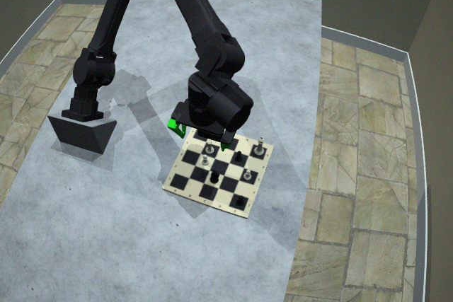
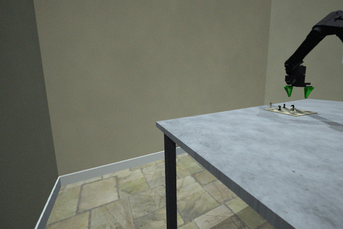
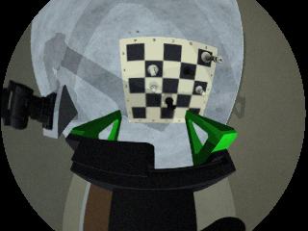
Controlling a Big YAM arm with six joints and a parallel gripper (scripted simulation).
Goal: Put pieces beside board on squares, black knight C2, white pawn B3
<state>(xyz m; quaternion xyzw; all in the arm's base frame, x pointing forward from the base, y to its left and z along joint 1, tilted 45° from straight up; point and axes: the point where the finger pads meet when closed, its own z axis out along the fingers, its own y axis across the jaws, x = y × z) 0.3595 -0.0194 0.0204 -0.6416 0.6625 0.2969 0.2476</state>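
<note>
- Hovering over the arm-side edge of the board (image 1: 168,186) (image 2: 307,113) (image 3: 192,48), with the gripper (image 1: 201,136) (image 2: 298,93) (image 3: 154,130) raised well clear of every piece.
- Keeping the green fingers (image 1: 177,129) (image 2: 288,90) spread wide apart, pinching nothing.
- Pointing the fingertips straight down at the table (image 1: 110,236) (image 2: 249,151), as the exterior view is showing.
- Showing the black knight (image 1: 214,176) (image 2: 292,107) (image 3: 168,103) standing upright on the board, in the middle column and the second row from the lettered edge, which is matching C2.
- Showing the white pawn (image 1: 205,160) (image 3: 153,85) standing upright one column to the left and one row further in, which is matching B3.
- Reading both bases as lying inside their squares in the top view, though too small to be sure at the edges.
- Showing another white piece (image 1: 209,148) just behind the pawn, close under the right-hand fingertip in the top view.
- Leaving a tall white piece (image 1: 260,146) in the far right corner, a black piece (image 1: 238,155) between it and the pawn's side, one more white piece (image 1: 248,174) and one more black piece (image 1: 240,200) nearer the lettered edge, all standing upright.
</note>
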